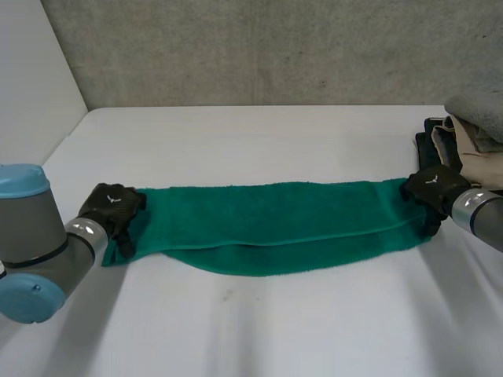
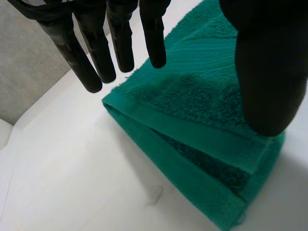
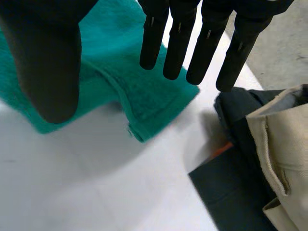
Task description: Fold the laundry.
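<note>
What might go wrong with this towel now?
1. The layers of the green towel do not line up; one sticks out along the near edge, so the next fold may come out crooked.
2. The left hand and right hand are open over its ends and might catch only the top layer.
3. The right hand is near the dark garment and might snag it.

Overhead plus wrist close-ups, towel (image 1: 275, 224) shared

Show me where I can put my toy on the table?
Two bare patches of table: the wide one between the green towel and the back wall, and the strip along the towel's near side. It's crowded by the clothes pile beside the right hand.
</note>
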### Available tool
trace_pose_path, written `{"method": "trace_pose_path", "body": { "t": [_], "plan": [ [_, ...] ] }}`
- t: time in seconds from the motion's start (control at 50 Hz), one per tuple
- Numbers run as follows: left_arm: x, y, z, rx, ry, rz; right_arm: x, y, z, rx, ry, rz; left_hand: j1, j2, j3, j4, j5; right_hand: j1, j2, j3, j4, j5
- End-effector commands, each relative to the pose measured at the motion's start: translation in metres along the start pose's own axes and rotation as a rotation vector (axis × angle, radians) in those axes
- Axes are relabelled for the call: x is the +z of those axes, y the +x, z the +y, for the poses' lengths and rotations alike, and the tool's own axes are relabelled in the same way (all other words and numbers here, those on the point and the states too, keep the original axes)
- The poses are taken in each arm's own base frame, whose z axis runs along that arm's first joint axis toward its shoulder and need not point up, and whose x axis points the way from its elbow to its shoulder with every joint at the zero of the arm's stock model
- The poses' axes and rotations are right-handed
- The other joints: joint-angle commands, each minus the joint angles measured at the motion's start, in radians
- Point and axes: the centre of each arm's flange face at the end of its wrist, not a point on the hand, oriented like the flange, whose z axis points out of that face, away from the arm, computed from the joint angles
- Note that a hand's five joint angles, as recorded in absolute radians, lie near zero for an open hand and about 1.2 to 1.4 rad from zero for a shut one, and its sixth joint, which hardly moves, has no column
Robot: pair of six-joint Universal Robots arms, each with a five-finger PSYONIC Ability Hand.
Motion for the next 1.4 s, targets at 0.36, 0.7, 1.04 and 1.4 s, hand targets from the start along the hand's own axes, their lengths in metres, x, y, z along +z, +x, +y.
{"method": "trace_pose_path", "body": {
  "t": [0.36, 0.7, 1.04, 1.4],
  "plan": [
    [0.030, 0.009, -0.007, -0.013, 0.040, 0.015, 0.032, 0.006, -0.009, -0.006, 0.064, 0.033, 0.695, 0.701, 0.700, 0.696, 0.693, 0.769, 0.764, 0.760, 0.763, 0.765],
    [0.052, -0.010, -0.049, -0.021, 0.190, -0.062, 0.027, 0.021, -0.035, -0.032, 0.128, 0.053, 0.953, 0.958, 0.957, 0.953, 0.951, 0.819, 0.814, 0.811, 0.814, 0.816],
    [0.005, 0.009, -0.042, -0.090, 0.026, 0.033, 0.024, 0.024, -0.033, 0.025, 0.062, 0.027, 0.260, 0.266, 0.264, 0.260, 0.258, 0.417, 0.412, 0.408, 0.411, 0.414],
    [-0.004, 0.013, -0.023, -0.075, 0.011, 0.030, 0.031, 0.021, -0.031, -0.001, 0.082, 0.018, 0.199, 0.204, 0.203, 0.199, 0.196, 0.433, 0.428, 0.425, 0.428, 0.430]
  ]
}}
